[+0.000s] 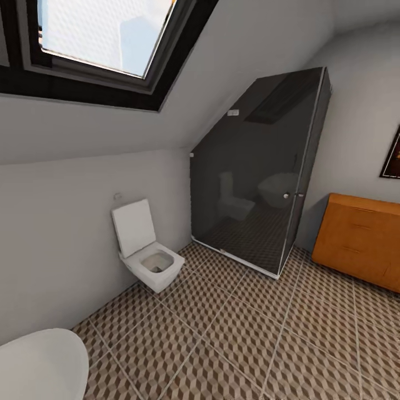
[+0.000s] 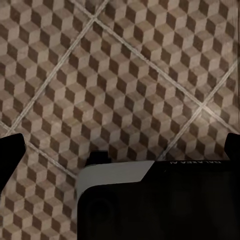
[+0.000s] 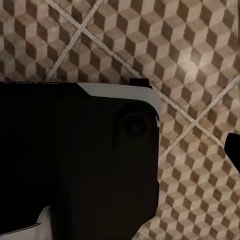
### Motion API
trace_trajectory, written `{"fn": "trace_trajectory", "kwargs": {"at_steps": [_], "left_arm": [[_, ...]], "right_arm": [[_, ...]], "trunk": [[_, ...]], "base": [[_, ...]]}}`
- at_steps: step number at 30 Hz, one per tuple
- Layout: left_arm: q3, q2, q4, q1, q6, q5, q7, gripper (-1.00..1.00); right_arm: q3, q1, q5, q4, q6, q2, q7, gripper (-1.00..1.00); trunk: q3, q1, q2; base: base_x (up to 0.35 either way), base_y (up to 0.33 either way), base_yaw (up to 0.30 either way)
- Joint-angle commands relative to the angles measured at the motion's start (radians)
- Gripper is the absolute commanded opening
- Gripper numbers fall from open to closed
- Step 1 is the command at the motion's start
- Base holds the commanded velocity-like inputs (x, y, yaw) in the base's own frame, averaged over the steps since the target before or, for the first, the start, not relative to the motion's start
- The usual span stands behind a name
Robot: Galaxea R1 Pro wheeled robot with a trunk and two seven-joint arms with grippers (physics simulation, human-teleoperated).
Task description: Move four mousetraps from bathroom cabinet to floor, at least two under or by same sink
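No mousetraps show, and only part of the sink is in view. The orange-brown wooden cabinet [image 1: 361, 239] stands against the right wall in the head view, its drawers shut. The cube-patterned bathroom floor [image 1: 239, 339] stretches from me to it. In the left wrist view my left gripper [image 2: 120, 147] hangs over the floor [image 2: 125, 75], its dark fingertips [image 2: 10, 155] far apart at the picture's edges, holding nothing. In the right wrist view one fingertip [image 3: 234, 150] of my right gripper stands at the edge over the floor [image 3: 190, 60]; the other is hidden behind a black part of my body [image 3: 75, 160].
A white wall-hung toilet [image 1: 144, 250] with its lid up is at the left wall. A dark glass shower cabin [image 1: 255, 178] fills the far corner beside the cabinet. A white sink rim [image 1: 39, 366] curves in at the near left. A skylight [image 1: 105, 33] sits in the sloped ceiling.
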Motion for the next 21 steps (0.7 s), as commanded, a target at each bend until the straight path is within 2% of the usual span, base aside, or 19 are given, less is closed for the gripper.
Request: {"fn": "trace_trajectory", "kwargs": {"at_steps": [1,21], "left_arm": [[-0.009,0.0,0.001,-0.001,-0.004,0.009,0.002,1.0],[-0.01,-0.001,0.0,-0.001,-0.005,0.006,0.003,1.0]], "right_arm": [[0.008,-0.002,-0.011,0.003,-0.004,0.0,0.004,1.0],[0.008,-0.002,-0.012,0.003,-0.004,0.0,0.004,1.0]], "trunk": [[-0.002,0.0,-0.001],[-0.002,0.0,-0.001]], "base": [[0.0,0.0,-0.3],[0.0,0.0,-0.3]]}}
